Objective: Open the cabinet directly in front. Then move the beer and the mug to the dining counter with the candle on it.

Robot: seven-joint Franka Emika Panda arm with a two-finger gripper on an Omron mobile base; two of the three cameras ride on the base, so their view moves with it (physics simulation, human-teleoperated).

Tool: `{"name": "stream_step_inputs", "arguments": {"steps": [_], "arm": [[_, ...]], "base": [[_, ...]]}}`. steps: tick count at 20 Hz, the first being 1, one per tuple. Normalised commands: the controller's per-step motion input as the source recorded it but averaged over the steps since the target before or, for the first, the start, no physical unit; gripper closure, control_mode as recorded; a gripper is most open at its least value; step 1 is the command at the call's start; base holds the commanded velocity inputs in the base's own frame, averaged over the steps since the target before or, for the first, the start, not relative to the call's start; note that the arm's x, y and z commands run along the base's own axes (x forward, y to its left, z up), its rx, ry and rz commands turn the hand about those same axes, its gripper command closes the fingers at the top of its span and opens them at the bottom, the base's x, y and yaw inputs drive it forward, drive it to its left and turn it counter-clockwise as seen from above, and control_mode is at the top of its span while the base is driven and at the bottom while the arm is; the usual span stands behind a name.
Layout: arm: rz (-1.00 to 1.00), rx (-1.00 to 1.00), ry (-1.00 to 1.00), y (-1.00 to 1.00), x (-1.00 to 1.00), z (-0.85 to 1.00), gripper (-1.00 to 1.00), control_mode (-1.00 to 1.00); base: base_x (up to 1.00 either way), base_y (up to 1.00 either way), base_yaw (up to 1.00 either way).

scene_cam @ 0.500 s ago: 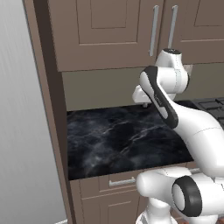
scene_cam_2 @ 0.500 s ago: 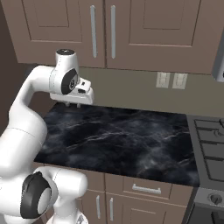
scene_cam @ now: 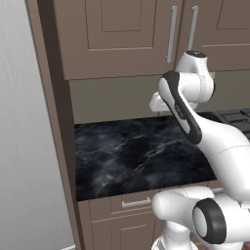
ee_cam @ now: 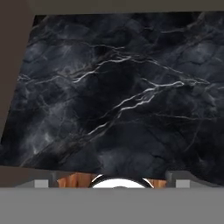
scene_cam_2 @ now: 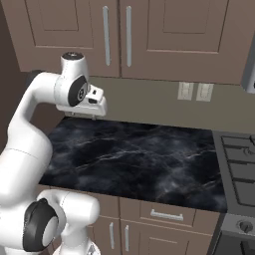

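the cabinet [scene_cam_2: 117, 37] filled the top of the right base frame, both doors closed, its two bar handles [scene_cam_2: 106, 35] side by side at upper centre. the gripper [scene_cam_2: 82, 115] hung over the black marble bench [scene_cam_2: 144, 159] at left; i could not tell its opening. it needed to rise, spread around one handle, then pull outward along the hinge arc.

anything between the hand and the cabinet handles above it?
Nothing. In the right base view, only bare taupe backsplash wall and the cabinet's lower edge separate the hand from the handles.
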Motion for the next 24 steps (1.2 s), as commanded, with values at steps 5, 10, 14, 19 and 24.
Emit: {"name": "stream_step_inputs", "arguments": {"steps": [5,10,14,19,24], "arm": [[0.01,0.00,-0.13,-0.10,-0.05,0.30,-1.00,-1.00],[0.00,0.00,-0.16,-0.01,-0.03,0.25,-1.00,-1.00],[0.00,0.00,-0.19,0.00,-0.04,0.21,-1.00,-1.00],[0.00,0.00,-0.27,0.00,-0.03,0.19,-1.00,-1.00],[0.00,0.00,-0.34,0.00,-0.03,0.14,-1.00,-1.00]], "base": [[0.00,0.00,0.00],[0.00,0.00,0.00],[0.00,0.00,0.00],[0.00,0.00,0.00],[0.00,0.00,0.00]]}}
